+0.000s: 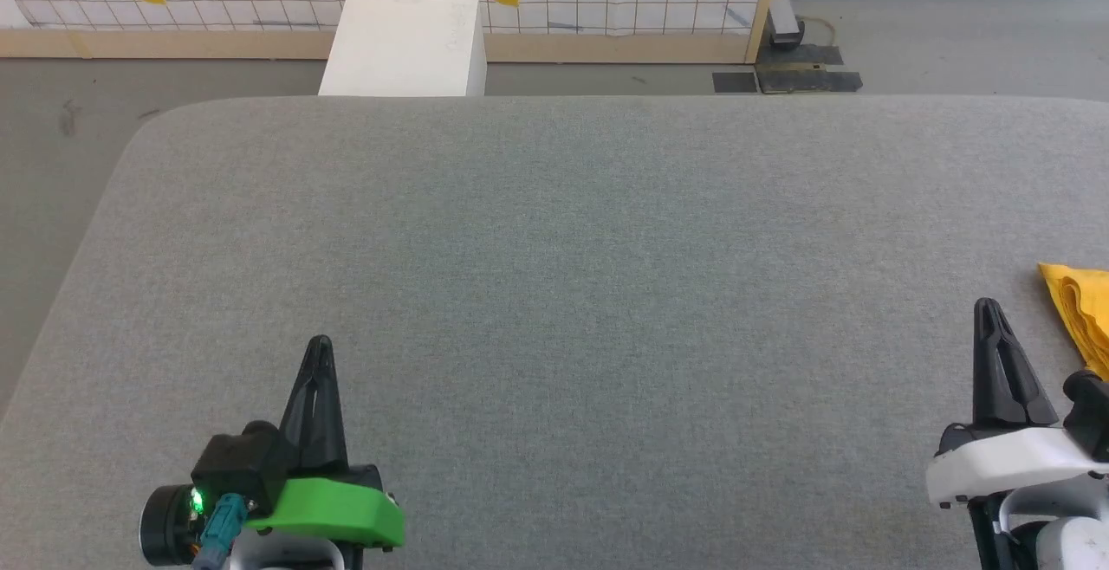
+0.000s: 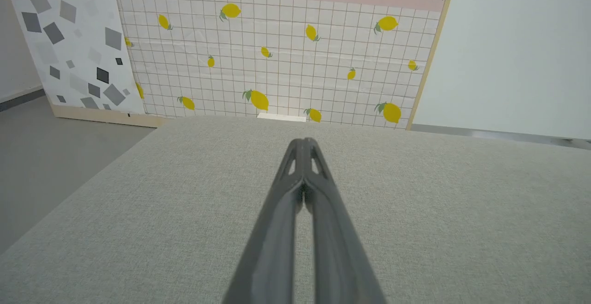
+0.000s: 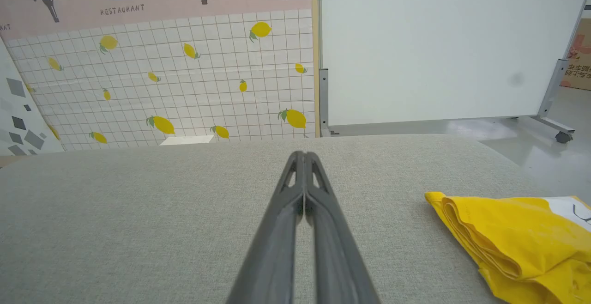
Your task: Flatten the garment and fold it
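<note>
Garment (image 3: pixel 521 234) folded, just right of closed right end effector (image 3: pixel 304 156).

Grey fabric bench (image 1: pixel 554 249); lemon-print tiled panel (image 2: pixel 277 54) behind, white box (image 1: pixel 407 46), grey floor (image 1: pixel 953 24), white wheeled partition (image 3: pixel 438 40).

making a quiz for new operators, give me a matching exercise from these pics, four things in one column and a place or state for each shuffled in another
1. garment
2. left claw
3. right claw
4. white box

A. on the floor beyond the far edge of the table
B. shut, far from the yellow cloth
C. folded at the table's right side
D. shut, just beside the yellow cloth

Pairs: 1-C, 2-B, 3-D, 4-A
</note>
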Motion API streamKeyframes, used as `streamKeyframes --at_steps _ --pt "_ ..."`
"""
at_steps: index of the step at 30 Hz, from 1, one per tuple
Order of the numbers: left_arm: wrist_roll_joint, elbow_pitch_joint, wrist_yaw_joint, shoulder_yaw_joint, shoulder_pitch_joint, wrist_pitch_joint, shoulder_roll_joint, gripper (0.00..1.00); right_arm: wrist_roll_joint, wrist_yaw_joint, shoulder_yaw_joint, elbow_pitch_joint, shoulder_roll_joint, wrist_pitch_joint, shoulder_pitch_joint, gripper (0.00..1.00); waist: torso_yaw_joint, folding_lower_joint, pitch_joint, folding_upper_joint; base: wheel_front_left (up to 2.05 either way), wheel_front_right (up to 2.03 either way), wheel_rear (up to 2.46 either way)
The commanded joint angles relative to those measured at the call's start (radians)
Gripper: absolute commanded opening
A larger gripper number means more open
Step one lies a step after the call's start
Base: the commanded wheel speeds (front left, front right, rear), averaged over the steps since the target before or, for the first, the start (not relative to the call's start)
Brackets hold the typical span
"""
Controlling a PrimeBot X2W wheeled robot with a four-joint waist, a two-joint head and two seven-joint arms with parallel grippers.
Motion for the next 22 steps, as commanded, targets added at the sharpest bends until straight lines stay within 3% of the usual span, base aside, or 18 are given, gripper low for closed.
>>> streamKeyframes --at_steps 1,22 --pt "0.012 0.003 -0.007 0.006 -0.009 0.005 -0.002 0.00 -0.009 0.000 0.007 -0.007 0.000 0.006 0.008 0.00 0.001 0.0000 -0.001 0.0000 0.00 0.00 0.00" --pt "0.041 0.013 -0.016 0.018 -0.017 0.048 -0.004 0.00 -0.027 -0.001 0.047 -0.027 0.001 0.042 0.015 0.00 0.007 0.0000 -0.010 0.0000 0.00 0.00 0.00"
